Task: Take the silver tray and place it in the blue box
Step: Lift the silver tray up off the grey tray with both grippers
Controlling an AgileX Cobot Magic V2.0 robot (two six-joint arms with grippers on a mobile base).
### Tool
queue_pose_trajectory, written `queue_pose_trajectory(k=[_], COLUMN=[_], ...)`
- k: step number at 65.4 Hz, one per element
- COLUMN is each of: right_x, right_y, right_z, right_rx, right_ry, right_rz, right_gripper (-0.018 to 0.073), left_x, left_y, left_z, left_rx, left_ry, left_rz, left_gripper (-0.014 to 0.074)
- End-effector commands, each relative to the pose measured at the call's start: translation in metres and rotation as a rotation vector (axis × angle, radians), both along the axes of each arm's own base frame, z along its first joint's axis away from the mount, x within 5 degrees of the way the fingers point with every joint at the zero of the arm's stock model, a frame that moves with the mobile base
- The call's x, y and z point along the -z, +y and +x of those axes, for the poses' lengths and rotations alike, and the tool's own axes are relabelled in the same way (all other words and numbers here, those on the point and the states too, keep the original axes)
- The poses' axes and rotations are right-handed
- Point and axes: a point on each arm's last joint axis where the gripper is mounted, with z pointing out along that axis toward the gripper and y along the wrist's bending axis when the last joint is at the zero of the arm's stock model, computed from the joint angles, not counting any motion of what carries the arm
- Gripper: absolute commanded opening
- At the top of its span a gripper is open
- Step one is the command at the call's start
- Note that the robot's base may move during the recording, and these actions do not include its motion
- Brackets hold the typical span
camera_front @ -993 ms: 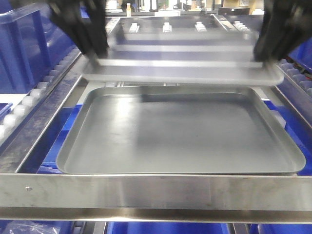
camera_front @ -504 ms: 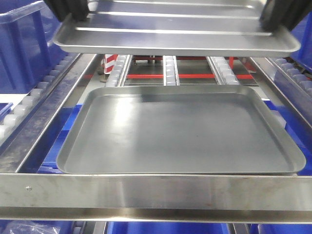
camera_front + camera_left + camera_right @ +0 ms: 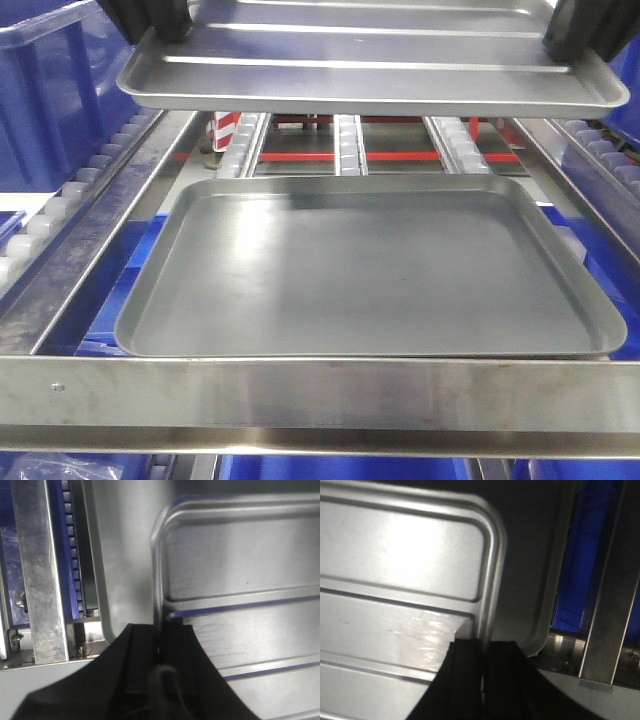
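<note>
The silver tray hung level in the air at the top of the front view, above the far end of the larger grey tray and not touching it. Its two long ridges showed along its base. The left gripper pinched the tray's left rim and the right gripper pinched its right rim, so the tray was carried between them.

In the left wrist view, the left gripper had one black finger inside the rim and one outside it, pressed against the metal near a rounded corner. The right wrist view showed the right gripper clamped on the opposite rim in the same way.

The grey tray lay flat inside a steel frame, with white rollers running along the left rail. The blue box stood at the left edge, beyond those rollers and well apart from the silver tray, which was not in it.
</note>
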Motion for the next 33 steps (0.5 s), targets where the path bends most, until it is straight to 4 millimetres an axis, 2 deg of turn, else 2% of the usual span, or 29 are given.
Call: queue_pose_trajectory(k=[1,33], right_x=[-0.024,-0.024], right_y=[-0.0071,-0.0071], right_z=[-0.003,-0.003], right_rx=[-0.007,-0.007], right_ry=[-0.124,-0.124], right_rz=[-0.019,-0.019], right_gripper=[0.0057,0.0057], left_x=[-0.0232,-0.0232], left_y=[0.0083,0.0083], left_z=[-0.0072,-0.0072], left_rx=[0.016,0.016], left_ry=[-0.083,-0.083], left_rz=[-0.01,-0.01], left_gripper=[-0.0098,-0.0098])
